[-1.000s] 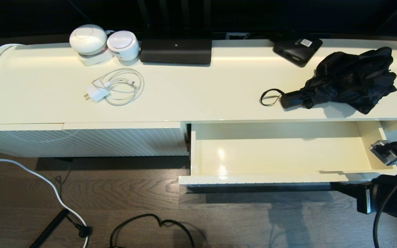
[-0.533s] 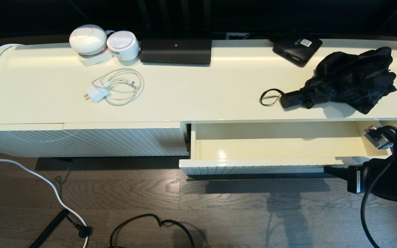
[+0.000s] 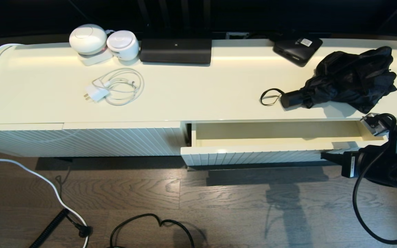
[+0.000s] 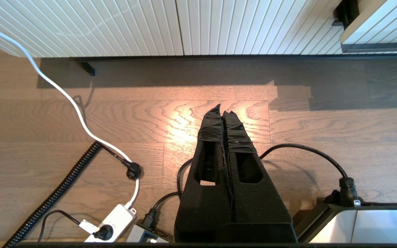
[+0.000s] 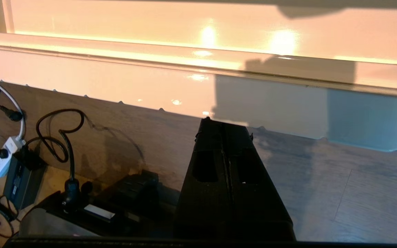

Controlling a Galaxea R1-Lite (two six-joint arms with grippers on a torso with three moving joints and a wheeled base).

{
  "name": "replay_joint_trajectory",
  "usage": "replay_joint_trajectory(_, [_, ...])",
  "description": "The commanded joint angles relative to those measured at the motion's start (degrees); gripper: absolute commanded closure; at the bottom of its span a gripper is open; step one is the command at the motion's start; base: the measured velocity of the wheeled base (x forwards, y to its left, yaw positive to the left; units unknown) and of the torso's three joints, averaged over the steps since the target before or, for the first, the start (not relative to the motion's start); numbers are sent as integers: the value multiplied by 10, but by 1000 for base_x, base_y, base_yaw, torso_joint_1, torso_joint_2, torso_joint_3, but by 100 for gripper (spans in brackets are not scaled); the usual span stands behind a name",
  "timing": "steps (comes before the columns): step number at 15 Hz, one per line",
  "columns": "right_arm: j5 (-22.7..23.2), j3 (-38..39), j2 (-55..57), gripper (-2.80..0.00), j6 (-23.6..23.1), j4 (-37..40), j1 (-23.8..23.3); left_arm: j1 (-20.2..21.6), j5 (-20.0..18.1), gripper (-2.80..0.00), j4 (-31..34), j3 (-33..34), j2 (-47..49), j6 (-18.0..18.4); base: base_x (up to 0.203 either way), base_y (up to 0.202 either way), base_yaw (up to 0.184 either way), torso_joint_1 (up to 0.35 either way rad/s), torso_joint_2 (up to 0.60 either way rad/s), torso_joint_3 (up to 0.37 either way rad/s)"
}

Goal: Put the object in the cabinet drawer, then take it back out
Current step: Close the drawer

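right gripper (image 5: 223, 123), jaws pinched closed and empty, on the drawer (image 3: 253, 155) front at 4 o'clock: push square so it shuts flush, umbrella (image 3: 346, 81) out on top.

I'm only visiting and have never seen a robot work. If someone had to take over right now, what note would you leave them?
Right gripper: shut, empty, against the ribbed front of the cabinet drawer near its right end.
Left gripper: shut, parked low over the floor.
Umbrella: lying on the cabinet top above the drawer, untouched by either gripper.
Drawer: nothing visible inside, open only a narrow strip; it was far wider a second ago.
Done: umbrella is out of the drawer.
Left: likely just finish shutting the drawer.
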Motion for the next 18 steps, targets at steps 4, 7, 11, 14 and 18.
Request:
replay_joint_trajectory(4, [-13, -5, 3, 0, 1, -31, -1, 0, 0, 0, 0, 0, 0, 0, 0, 0, 0, 0, 0, 0])
replay_joint_trajectory(7, [-15, -11, 12, 0, 16, -51, 2, 1, 0, 0, 0, 0, 0, 0, 0, 0, 0, 0, 0, 0])
replay_joint_trajectory(11, [-23, -23, 40, 0, 43, -54, 28, 1, 0, 0, 0, 1, 0, 0, 0, 0, 0, 0, 0, 0])
replay_joint_trajectory(14, [-26, -34, 63, 0, 60, -80, 31, 1, 0, 0, 0, 1, 0, 0, 0, 0, 0, 0, 0, 0])
replay_joint_trajectory(18, [-26, -43, 102, 0, 62, -121, 30, 1, 0, 0, 0, 0, 0, 0, 0, 0, 0, 0, 0, 0])
